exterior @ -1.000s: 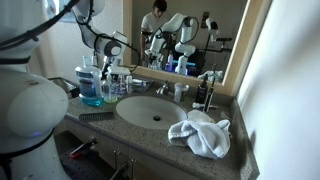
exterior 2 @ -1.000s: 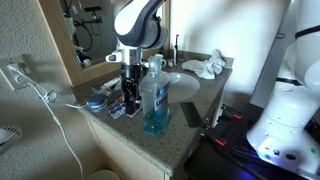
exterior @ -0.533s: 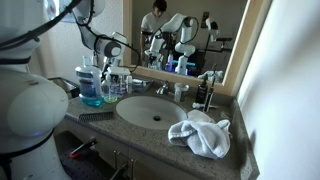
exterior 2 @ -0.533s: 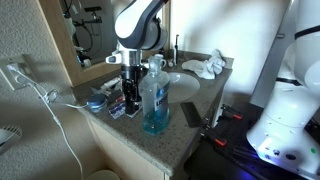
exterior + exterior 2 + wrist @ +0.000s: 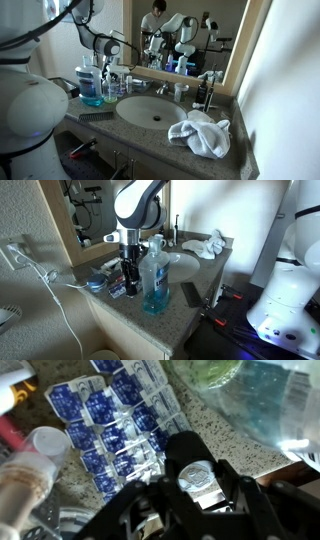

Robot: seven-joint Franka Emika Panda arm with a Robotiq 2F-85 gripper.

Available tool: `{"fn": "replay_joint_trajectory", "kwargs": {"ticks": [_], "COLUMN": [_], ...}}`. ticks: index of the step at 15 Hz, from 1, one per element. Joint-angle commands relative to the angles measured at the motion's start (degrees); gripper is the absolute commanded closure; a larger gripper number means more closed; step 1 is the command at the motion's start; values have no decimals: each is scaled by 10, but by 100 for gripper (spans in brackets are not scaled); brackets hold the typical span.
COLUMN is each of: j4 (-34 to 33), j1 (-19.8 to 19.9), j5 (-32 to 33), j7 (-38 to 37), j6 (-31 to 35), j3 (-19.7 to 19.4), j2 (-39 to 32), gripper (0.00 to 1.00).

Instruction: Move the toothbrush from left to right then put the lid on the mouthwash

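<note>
In the wrist view my gripper (image 5: 200, 476) stands low over the speckled counter. Its dark fingers (image 5: 228, 478) press against both sides of the lid (image 5: 198, 480), a small round cap with a pale embossed top. The mouthwash (image 5: 265, 400), a big clear bottle of blue liquid, rises just beyond at the upper right. In both exterior views the gripper (image 5: 130, 278) (image 5: 107, 80) points down right beside the mouthwash (image 5: 155, 282) (image 5: 90, 88), at the end of the counter away from the towel. The toothbrush stands upright behind the sink in the exterior views.
A blue blister pack (image 5: 110, 420) and a clear cup (image 5: 45, 445) lie close beside the jaws. Further along the counter are the sink basin (image 5: 150, 110) and a white towel (image 5: 200, 132). A flat dark item (image 5: 190, 293) lies near the front edge. A mirror backs the counter.
The jaws have closed from wide open onto the lid. The arm itself has hardly moved, and the bottle stands where it was.
</note>
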State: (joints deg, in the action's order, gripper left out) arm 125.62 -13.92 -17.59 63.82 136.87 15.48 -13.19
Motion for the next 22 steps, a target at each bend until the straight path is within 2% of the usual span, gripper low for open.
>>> {"fn": "replay_joint_trajectory", "kwargs": {"ticks": [1,12,13,22], "j4": [5,-1,-3,-56], "j1": [5,9,11,2], "j5": [23,9,-7,8], "j7": [-28,-21,-7,-7], "j6": [14,6,8,-50], "j3": [12,22,24,8], "j2": [5,62,71,133], "gripper": [78,78,78,78]}}
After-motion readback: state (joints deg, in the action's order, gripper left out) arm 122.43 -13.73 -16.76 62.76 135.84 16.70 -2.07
